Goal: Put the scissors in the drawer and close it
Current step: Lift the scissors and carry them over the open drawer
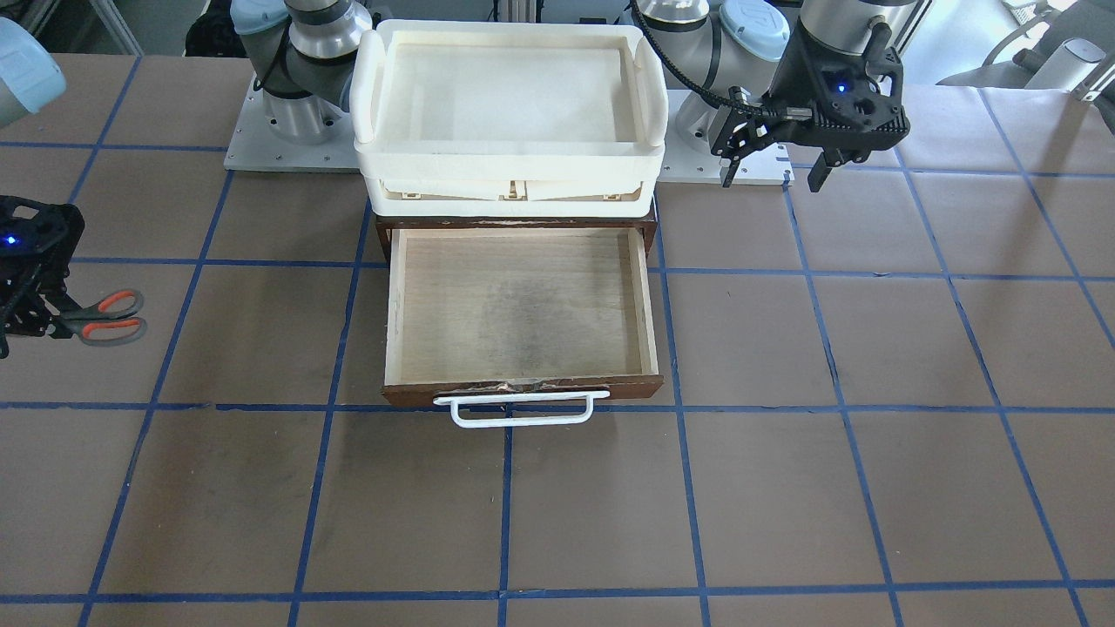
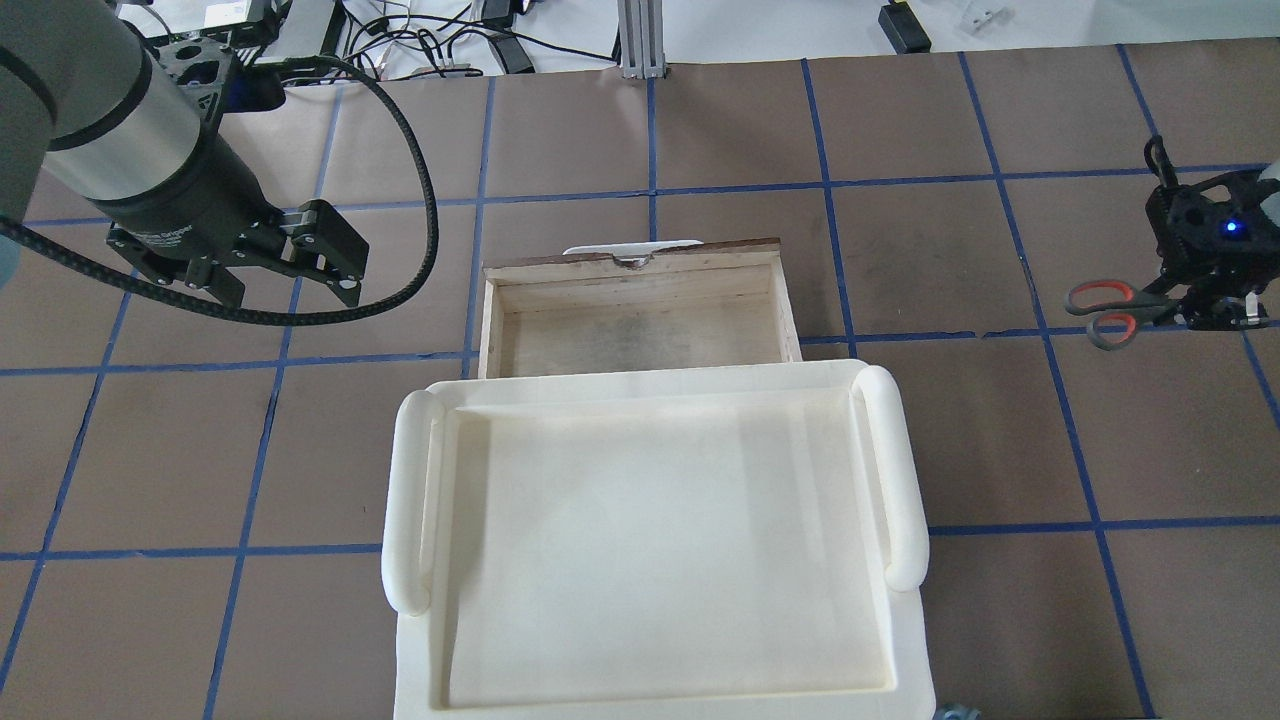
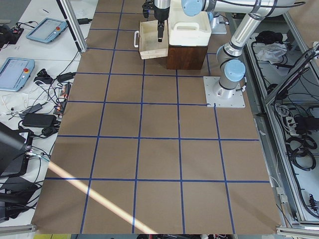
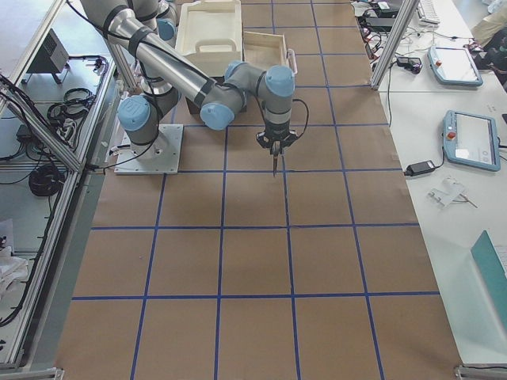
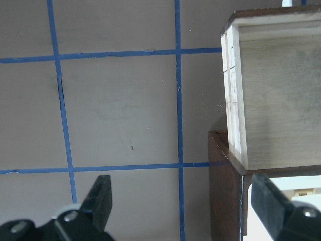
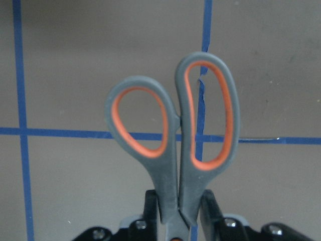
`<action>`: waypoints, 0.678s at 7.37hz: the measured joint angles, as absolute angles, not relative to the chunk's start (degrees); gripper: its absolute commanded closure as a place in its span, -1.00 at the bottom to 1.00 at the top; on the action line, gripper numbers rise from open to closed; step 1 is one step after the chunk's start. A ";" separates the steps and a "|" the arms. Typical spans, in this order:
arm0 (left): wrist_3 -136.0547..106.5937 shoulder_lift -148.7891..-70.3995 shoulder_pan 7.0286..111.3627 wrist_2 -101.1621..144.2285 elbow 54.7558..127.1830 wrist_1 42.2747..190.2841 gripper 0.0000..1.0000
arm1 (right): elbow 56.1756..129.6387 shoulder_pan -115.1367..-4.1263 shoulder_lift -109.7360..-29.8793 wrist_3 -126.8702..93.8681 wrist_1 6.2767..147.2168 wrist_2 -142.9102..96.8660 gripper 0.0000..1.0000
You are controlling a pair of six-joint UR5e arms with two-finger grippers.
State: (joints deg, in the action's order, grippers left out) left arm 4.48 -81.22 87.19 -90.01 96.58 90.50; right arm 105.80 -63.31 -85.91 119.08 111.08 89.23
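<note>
The scissors point(image 1: 109, 316), grey handles with orange inner loops, are held in my right gripper point(image 1: 48, 324), far to the side of the drawer. The right wrist view shows the fingers point(image 6: 150, 203) shut on the scissors point(image 6: 170, 165) near the pivot, handles sticking out beyond them. In the overhead view the scissors point(image 2: 1108, 311) and right gripper point(image 2: 1185, 305) are at the right edge. The drawer point(image 1: 394, 296) is pulled open, its plywood floor bare and its white wire handle point(image 1: 521, 407) in front. My left gripper point(image 1: 771, 181) is open and empty beside the cabinet.
A cream-white plastic bin point(image 1: 510, 157) sits on top of the dark wooden cabinet point(image 5: 223, 186) that holds the drawer point(image 2: 640, 270). The arm bases point(image 1: 296, 122) stand behind it. The brown table has a blue tape grid.
</note>
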 measured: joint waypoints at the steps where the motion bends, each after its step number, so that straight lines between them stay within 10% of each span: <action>1: 4.53 -81.08 87.19 -90.20 96.59 90.52 -1.00 | 102.62 -67.62 -86.82 114.99 105.98 89.33 1.00; 5: 4.59 -80.87 87.12 -90.77 96.59 90.53 -1.00 | 95.85 -87.13 -87.13 94.54 97.61 89.26 1.00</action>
State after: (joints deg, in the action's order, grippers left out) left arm 4.59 -80.87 87.12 -90.77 96.59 90.53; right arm 95.85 -87.13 -87.13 94.54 97.61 89.26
